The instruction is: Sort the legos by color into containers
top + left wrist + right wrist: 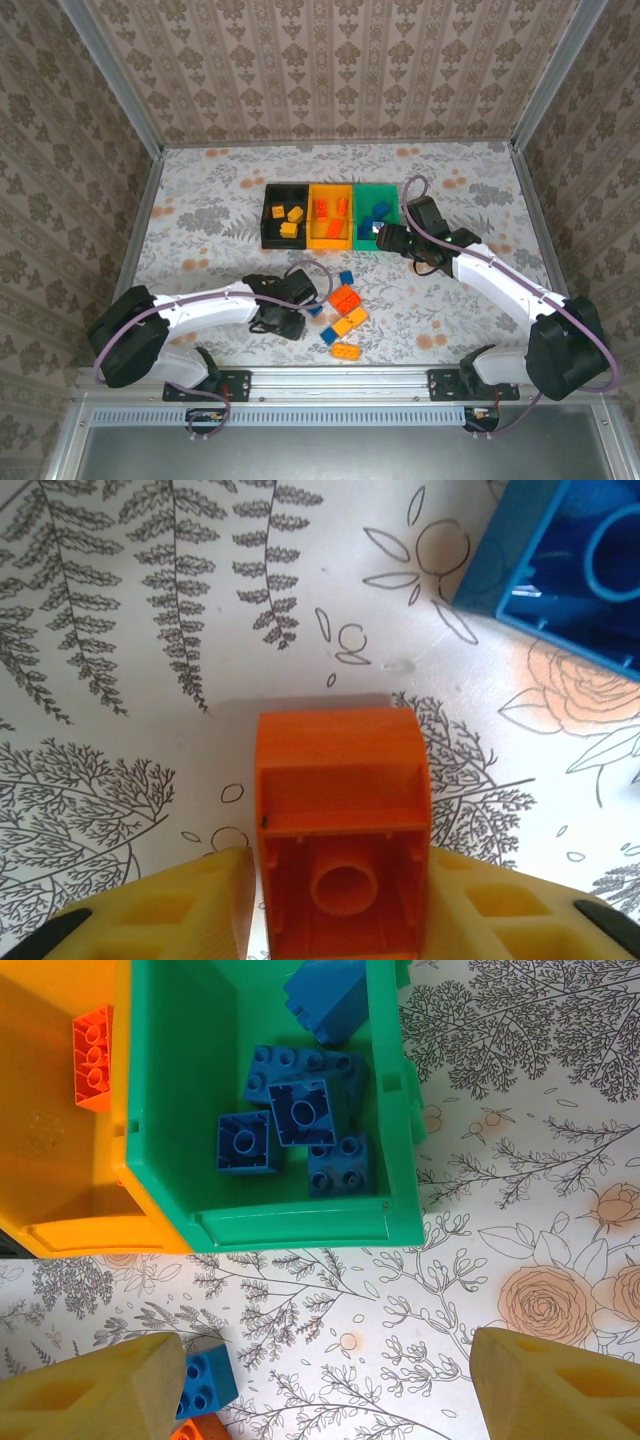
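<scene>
Three joined bins stand in a row toward 12 o'clock on the flowered desk [200,200]. The black bin [266,216] at the 9 o'clock end holds three yellow-orange bricks [291,221]. The orange-yellow bin [331,244] in the middle holds red-orange bricks [329,210]. The green bin [300,1228] at the 3 o'clock end holds a cluster of blue bricks [300,1115]: some lie studs up, two show hollow undersides with a round tube, and one leans at the far wall. At 6 o'clock of the bins, apart from them, lies a loose heap [340,315] of studded pieces: a big red-orange block [344,298], two yellow-orange blocks [350,321] and a few small blue ones. The left jaws are closing on a square orange brick [340,820] at the 9 o'clock edge of that heap. Their yellow pads [190,910] are at both of its sides, and its open underside with a central tube faces the wrist camera. An upturned blue brick [560,570] lies at 1 o'clock of it, not touching. The right jaws are released and hold nothing. Their pale fingers [90,1390] are spread wide over bare desk at 6 o'clock of the green bin's near wall, and a four-stud blue piece [207,1380] lies just beside the 7 o'clock finger
</scene>
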Tool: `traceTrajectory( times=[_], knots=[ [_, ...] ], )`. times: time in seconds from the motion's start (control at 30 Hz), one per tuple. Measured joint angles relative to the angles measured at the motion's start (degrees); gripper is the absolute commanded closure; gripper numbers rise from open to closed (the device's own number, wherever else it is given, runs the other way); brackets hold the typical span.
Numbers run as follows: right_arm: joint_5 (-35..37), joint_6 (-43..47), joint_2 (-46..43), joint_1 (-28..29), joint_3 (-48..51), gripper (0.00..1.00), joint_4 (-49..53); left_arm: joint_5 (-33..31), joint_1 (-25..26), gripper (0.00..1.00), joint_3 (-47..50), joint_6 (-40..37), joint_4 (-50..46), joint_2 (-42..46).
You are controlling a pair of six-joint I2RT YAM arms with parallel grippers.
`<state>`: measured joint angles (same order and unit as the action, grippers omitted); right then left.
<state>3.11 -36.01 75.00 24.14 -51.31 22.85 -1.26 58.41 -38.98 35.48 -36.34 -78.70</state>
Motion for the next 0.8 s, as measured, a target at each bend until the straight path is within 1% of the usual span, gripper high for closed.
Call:
traceTrajectory(
  times=[0.1,0.27,0.37,0.47,0.6,0.8],
  knots=[
    [0.0,0.0,0.0,0.0,0.0,0.23,0.0,0.15,0.0,0.65,-0.24,-0.2,0.15,0.02],
    [0.0,0.0,-0.02,0.0,0.0,0.23,0.0,-0.09,-0.37,0.65,-2.86,-0.55,-1.57,2.8],
    [0.0,-0.02,-0.11,-0.02,0.0,0.23,0.0,-0.76,-1.99,0.65,-8.28,-1.53,-2.84,4.48],
    [0.0,-0.07,-0.42,-0.04,0.04,0.23,0.0,-2.12,-4.76,0.65,-15.61,-3.78,-1.73,3.98],
    [0.0,-0.2,-0.7,-0.28,0.04,0.23,0.0,-3.78,-9.2,0.66,-26.45,-7.48,3.1,-3.02],
    [0.04,-0.2,-0.7,-0.44,0.04,0.23,0.07,-5.46,-15.85,0.68,-42.45,-10.91,8.79,-22.18]
  ],
)
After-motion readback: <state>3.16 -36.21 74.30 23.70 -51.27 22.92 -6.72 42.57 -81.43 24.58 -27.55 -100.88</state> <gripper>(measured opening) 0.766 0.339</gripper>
